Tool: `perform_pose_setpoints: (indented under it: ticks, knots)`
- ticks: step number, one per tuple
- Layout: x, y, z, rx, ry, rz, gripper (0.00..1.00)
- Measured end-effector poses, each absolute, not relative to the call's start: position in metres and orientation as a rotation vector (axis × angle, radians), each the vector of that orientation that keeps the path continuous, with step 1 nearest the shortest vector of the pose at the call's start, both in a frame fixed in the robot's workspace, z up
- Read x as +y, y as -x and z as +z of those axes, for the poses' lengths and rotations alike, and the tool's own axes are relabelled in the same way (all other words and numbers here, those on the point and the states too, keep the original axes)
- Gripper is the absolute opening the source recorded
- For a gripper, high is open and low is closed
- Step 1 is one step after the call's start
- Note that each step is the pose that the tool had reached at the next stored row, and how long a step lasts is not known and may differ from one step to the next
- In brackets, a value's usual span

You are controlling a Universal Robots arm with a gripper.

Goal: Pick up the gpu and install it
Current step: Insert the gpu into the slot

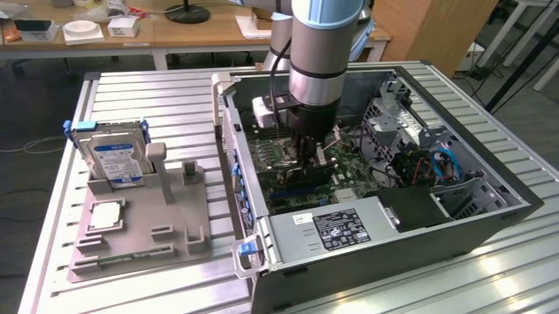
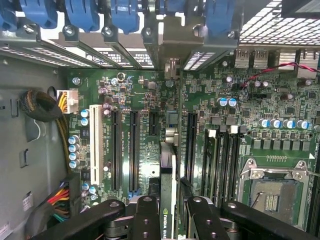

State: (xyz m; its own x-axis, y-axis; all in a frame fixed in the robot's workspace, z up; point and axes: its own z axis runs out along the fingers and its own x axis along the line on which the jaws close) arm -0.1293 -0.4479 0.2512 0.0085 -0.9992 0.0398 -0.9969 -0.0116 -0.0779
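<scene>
The gpu (image 2: pixel 169 160) is seen edge-on in the wrist view, a thin dark card with a green logo strip. Its silvery bracket (image 2: pixel 172 40) reaches toward the rear slot openings under the blue latches. My gripper (image 2: pixel 170 212) is shut on it, one black finger on each face. The card stands upright over the green motherboard (image 2: pixel 280 100), between the long black expansion slots (image 2: pixel 133 150). I cannot tell whether its edge touches a slot. In the exterior view my gripper (image 1: pixel 313 152) reaches down into the open computer case (image 1: pixel 489 222) with the gpu (image 1: pixel 307 175) below it.
A power supply (image 1: pixel 336 229) fills the near end of the case and drive cages (image 1: pixel 410 131) line the exterior view's right. Outside the case, a grey holder (image 1: pixel 140 242) carries a hard drive (image 1: pixel 118 160), a processor chip (image 1: pixel 105 216) and a memory stick (image 1: pixel 131 257). Cable bundles (image 2: pixel 47 107) lie beside the motherboard.
</scene>
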Motion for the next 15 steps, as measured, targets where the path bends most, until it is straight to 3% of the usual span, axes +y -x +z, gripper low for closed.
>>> perform_pose_setpoints:
  ticks: [15]
  knots:
    - [-0.4479, 0.1293, 0.2474, 2.188, 2.210, -0.132, 0.26]
